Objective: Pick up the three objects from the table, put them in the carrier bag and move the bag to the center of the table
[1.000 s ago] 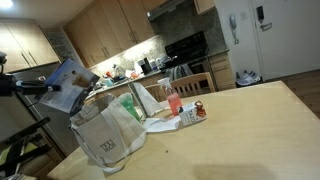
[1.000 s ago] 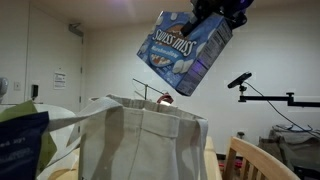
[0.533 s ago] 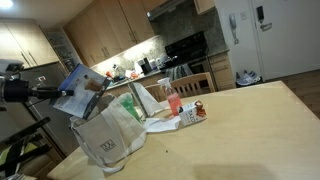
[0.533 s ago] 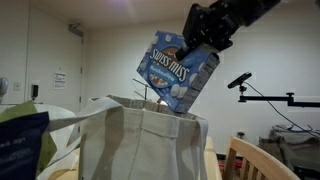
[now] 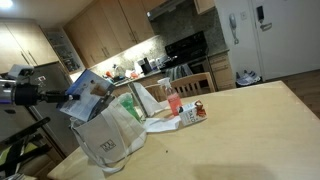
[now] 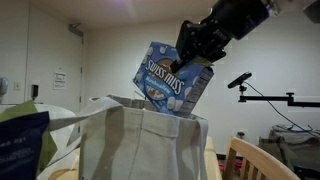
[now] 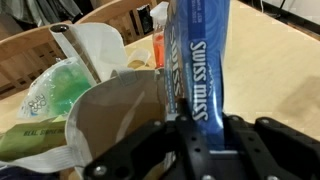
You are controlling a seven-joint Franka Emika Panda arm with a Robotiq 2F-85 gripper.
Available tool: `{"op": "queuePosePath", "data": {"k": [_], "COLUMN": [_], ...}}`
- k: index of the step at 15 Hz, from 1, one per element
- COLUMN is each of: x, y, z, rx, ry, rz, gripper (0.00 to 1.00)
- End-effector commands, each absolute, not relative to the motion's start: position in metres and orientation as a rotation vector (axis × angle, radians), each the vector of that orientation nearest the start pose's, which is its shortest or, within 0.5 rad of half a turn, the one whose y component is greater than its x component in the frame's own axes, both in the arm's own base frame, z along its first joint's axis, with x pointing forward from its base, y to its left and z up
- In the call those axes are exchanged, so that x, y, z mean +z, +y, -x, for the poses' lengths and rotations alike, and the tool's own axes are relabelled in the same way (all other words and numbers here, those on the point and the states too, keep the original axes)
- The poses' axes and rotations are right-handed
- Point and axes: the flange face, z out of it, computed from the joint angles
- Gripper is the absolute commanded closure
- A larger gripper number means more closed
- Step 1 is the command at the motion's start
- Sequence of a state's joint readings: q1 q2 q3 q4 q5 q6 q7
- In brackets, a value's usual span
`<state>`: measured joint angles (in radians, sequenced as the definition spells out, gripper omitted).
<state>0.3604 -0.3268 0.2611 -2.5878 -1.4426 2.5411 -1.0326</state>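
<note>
Kitchen setting: wooden cabinets and a black stove stand behind the light-wood table.

Light-blue carton, printed "Swiss Miss", is held over the mouth of the whitish bag. In this exterior view its long axis is tilted. The upper right end is in the gripper and the lower left end points down into the bag opening, where the near rim hides its lowest corner. The printed broad face is turned toward this camera.

In the wrist view the carton is seen edge-on. Its long axis runs straight away from the gripper, with the lettering along the narrow side. The jaws are clamped on the carton's two broad faces, one finger on each side. The bag mouth lies open just beside it, and a green-printed plastic bag lies beyond.

In an exterior view the carton sits above the upright bag near the table's near left corner. The arm enters from the frame's left edge. A pink-red bottle and a red-and-white packet stand on the table, apart from the bag.
</note>
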Motion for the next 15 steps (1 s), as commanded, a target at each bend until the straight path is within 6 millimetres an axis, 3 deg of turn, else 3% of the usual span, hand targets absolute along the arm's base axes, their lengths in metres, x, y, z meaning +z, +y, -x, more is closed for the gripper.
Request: {"op": "queuePosePath", "data": {"k": [1, 6, 15], "x": [0.385, 0.376, 0.327], "y": [0.261, 0.265, 0.283], "z": [-0.346, -0.341, -0.355], "rx": [-0.05, -0.047, -0.178], "ry": [2.114, 2.094, 2.066], "rz": [-0.326, -0.36, -0.438], "gripper": [0.95, 0.95, 0.95]}}
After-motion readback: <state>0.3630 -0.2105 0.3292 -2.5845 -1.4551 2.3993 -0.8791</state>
